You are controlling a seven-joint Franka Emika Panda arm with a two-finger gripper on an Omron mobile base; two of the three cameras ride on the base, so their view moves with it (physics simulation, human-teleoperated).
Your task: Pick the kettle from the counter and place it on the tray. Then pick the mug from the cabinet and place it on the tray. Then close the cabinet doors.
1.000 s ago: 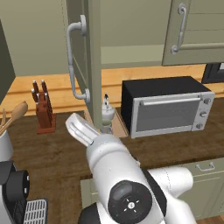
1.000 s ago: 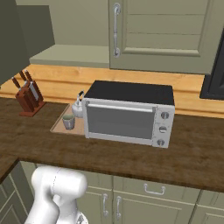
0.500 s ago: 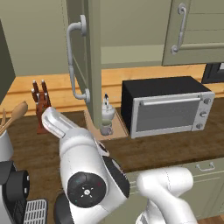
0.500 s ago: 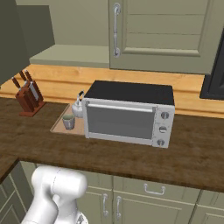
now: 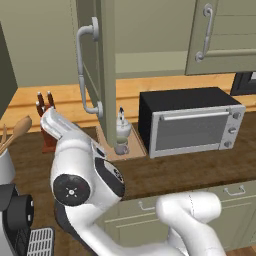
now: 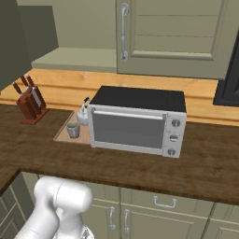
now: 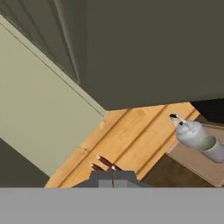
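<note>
The white kettle [image 5: 122, 128] and the grey mug [image 5: 120, 148] both stand on the light-tan tray [image 5: 106, 141] on the dark counter [image 5: 165, 170], left of the microwave. The right base view shows the kettle [image 6: 83, 115], mug [image 6: 73, 130] and tray [image 6: 62, 134] too. The left cabinet door [image 5: 106, 75] stands open, edge-on, with its bar handle [image 5: 83, 70] facing left. The right door [image 5: 225, 37] is closed. My gripper [image 7: 112, 178] is shut and empty, left of the tray, below the open door [image 7: 153, 52]. From the hand I see kettle [image 7: 189, 132] and mug [image 7: 213, 149] to the right.
A microwave [image 5: 191, 121] sits right of the tray. A knife block [image 6: 29, 105] stands left of it, close to my arm [image 5: 82, 175]. A wooden spoon [image 5: 15, 134] and a dark appliance [image 5: 17, 222] are at the near left.
My arm has swung left, from in front of the tray to near the knife block. Kettle, mug, tray and doors have not moved. The gripper stayed shut.
</note>
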